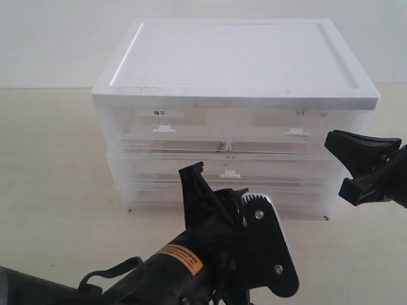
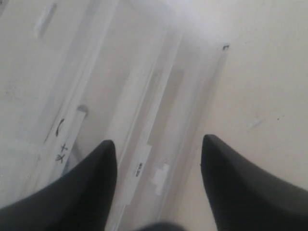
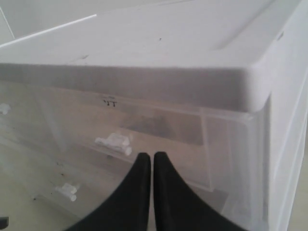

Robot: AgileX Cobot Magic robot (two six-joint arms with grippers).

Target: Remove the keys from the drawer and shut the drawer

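Ext view, L to R. Beige table (image 1: 51, 165), bare on the L side. L arm (image 1: 191, 260) comes up from the bottom edge, orange sticker on the forearm, wrist aimed at the front of the cabinet (image 1: 235, 57).

L gripper (image 2: 159, 139): released. In the L wrist view its black fingers (image 2: 91, 183) are spread wide w/ nothing between them. They straddle the front of the lower drawer (image 1: 229, 166), near but not touching, and I see its small white handle (image 2: 161, 178) between the tips.

Cabinet is translucent plastic w/ a white lid. Top-left drawer (image 1: 164, 121) and top-right drawer (image 1: 296, 124) sit side by side, each w/ a label and a white pull. The wide lower drawer is under both. All fronts look flush w/ the frame.

Keys: I can't make them out in any view. Walls are too cloudy, so I can't tell which drawer they're in.

R gripper (image 3: 152, 155): clenched, tips nearly touching, grasping nothing. It hovers near the top-right drawer's front at the cabinet's R corner.
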